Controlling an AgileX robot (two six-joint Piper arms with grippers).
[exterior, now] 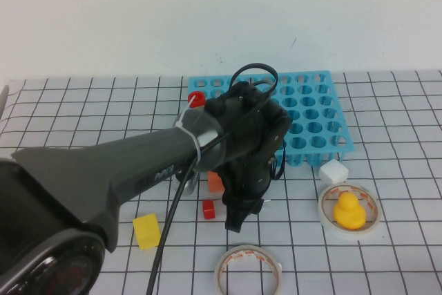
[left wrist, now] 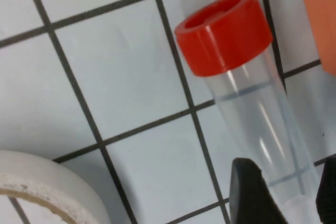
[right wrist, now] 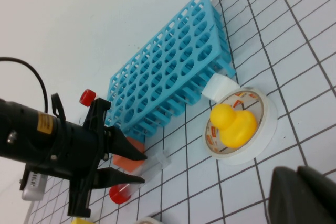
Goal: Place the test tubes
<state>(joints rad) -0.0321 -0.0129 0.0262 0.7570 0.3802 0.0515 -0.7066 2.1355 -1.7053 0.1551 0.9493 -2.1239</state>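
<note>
A clear test tube [left wrist: 252,103] with a red cap [left wrist: 223,32] lies flat on the gridded table. My left gripper [left wrist: 289,198] is open and lowered over it, one dark finger [left wrist: 252,192] on each side of the tube's body. In the right wrist view the same tube [right wrist: 155,165] runs between the spread fingers of the left gripper [right wrist: 143,168]. In the high view the left gripper [exterior: 242,213] points down in front of the blue rack [exterior: 304,112] and hides the middle of the tube. Another red-capped tube [exterior: 196,99] stands in the rack's left corner. My right gripper [right wrist: 302,192] is shut and holds nothing.
Around the left gripper lie an orange cube and a yellow cube [exterior: 146,231]. A tape roll [exterior: 247,271] sits near the front edge. A white cube [exterior: 333,170] and a yellow duck [exterior: 349,208] on another tape roll sit to the right.
</note>
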